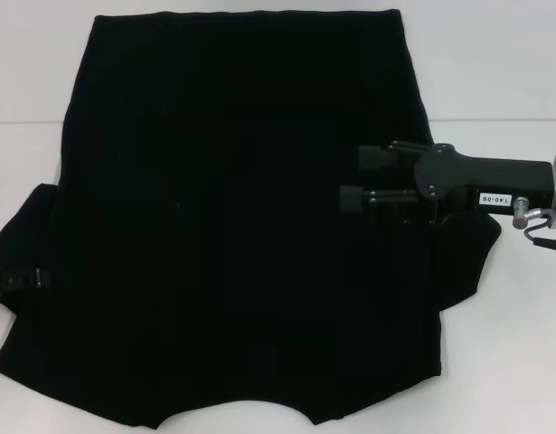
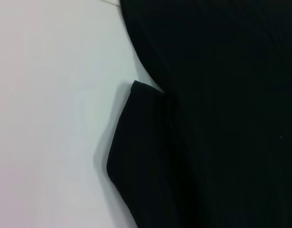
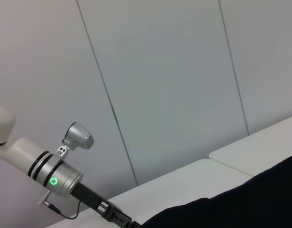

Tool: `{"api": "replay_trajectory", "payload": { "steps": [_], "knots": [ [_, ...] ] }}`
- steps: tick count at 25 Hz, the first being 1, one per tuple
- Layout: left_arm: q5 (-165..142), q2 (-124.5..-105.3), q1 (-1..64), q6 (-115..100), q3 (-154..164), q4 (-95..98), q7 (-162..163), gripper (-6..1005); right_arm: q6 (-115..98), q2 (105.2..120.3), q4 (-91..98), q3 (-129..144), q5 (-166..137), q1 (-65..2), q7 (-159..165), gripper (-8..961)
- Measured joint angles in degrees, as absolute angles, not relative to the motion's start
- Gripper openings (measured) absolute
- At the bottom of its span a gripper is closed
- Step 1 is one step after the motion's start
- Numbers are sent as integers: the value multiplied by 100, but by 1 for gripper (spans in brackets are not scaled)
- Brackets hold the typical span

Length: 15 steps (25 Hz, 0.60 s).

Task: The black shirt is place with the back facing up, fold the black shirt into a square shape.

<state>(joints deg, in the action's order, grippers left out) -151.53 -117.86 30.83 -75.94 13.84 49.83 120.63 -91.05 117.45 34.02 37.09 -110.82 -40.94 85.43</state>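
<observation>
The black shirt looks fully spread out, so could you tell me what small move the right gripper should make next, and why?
Probably lower the right gripper onto the right sleeve to pinch it. The black shirt lies flat on the white table with both sleeves still unfolded, and the gripper is open over the shirt's body, holding nothing.

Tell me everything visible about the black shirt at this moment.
The black shirt is plain, soft-looking black fabric, spread flat on the white table with no print showing. Both short sleeves stick out at the sides and the straight hem lies at the far edge. The right gripper reaches in over its right side above the body, fingers apart; contact is unclear. The left gripper sits at the left sleeve's edge. The left wrist view shows that sleeve lying flat.
</observation>
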Motion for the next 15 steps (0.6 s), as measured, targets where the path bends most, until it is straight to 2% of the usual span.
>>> {"api": "replay_trajectory", "payload": {
  "steps": [10, 15],
  "knots": [
    [-15152, -11786, 3128, -7551, 1490, 4983, 12062, 929, -9105, 11741, 3401, 3709, -11045, -4090, 8542, 945],
    [-15234, -11778, 3134, -7368, 1444, 4985, 12194, 810, -9105, 11733, 3401, 3709, -11024, -4082, 8543, 945]
  ]
}}
